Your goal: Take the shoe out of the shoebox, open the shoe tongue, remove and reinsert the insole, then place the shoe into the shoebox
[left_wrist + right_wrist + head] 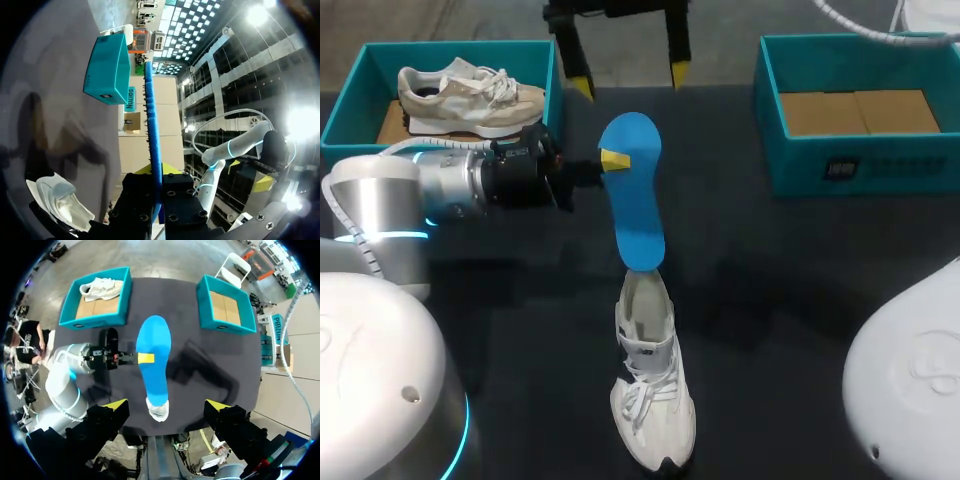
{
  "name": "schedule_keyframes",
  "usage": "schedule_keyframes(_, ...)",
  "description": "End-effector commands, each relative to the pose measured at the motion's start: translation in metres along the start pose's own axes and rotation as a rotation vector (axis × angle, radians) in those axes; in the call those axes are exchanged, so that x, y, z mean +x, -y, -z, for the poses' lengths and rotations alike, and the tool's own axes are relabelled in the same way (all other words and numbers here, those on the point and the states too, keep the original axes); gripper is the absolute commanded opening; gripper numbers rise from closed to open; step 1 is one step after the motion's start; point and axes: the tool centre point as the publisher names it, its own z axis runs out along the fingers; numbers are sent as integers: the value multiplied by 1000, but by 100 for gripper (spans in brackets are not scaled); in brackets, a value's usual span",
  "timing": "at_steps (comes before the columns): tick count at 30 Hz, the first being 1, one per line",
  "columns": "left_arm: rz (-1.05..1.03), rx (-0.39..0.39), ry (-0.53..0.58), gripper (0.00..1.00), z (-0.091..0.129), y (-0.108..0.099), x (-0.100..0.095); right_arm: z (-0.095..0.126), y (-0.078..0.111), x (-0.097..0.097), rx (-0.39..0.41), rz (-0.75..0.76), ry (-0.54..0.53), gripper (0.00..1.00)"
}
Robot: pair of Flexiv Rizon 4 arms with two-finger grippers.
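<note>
dark bench carries the white shoe, and above its mouth the left end effector pinches the blue insole, long side held level.

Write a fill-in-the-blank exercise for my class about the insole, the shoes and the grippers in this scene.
1. The left gripper is shut on the insole, whose colour is ____.
2. The beige shoe lies in the ____ shoebox.
3. The right gripper, holding nothing, is ____ (open/shut).
Missing words: blue; left; open.
</note>
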Motion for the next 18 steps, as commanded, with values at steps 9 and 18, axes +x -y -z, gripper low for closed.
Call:
schedule_keyframes(9,0,-1,2,0,0,0,0,-19,2,-48,-15,21,-658,100)
schedule_keyframes(18,0,-1,2,0,0,0,0,-20,2,-58,-46,48,-937,100)
